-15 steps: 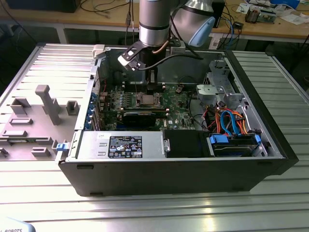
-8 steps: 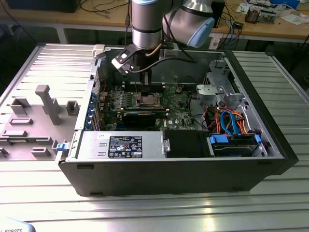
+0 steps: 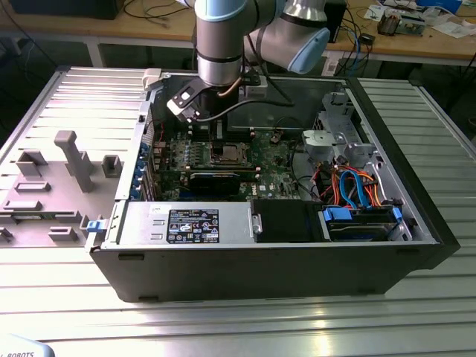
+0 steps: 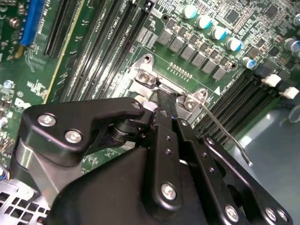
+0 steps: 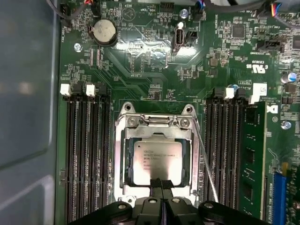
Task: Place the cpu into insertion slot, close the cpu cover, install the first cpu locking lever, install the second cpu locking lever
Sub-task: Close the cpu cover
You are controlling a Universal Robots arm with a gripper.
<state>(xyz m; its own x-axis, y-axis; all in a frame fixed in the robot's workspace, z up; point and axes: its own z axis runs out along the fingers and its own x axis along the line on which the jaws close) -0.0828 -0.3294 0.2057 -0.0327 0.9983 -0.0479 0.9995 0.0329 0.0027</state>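
First wrist view: silvery square cpu [image 5: 157,159] seated in insertion slot [image 5: 128,159]; near edge hidden by gripper [image 5: 161,181], jaws pressed together.

The black gripper [image 4: 165,99], its fingers pressed together, points down at the silvery socket [image 4: 146,75] on the green board [image 4: 42,89]. 1 thin wire lever [image 4: 224,132] angles away.

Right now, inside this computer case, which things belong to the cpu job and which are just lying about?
Job: cpu, sitting in the insertion slot; cpu cover; locking lever; gripper at the socket's edge.
Lying about: memory slots; coin battery; blue cables; power supply.
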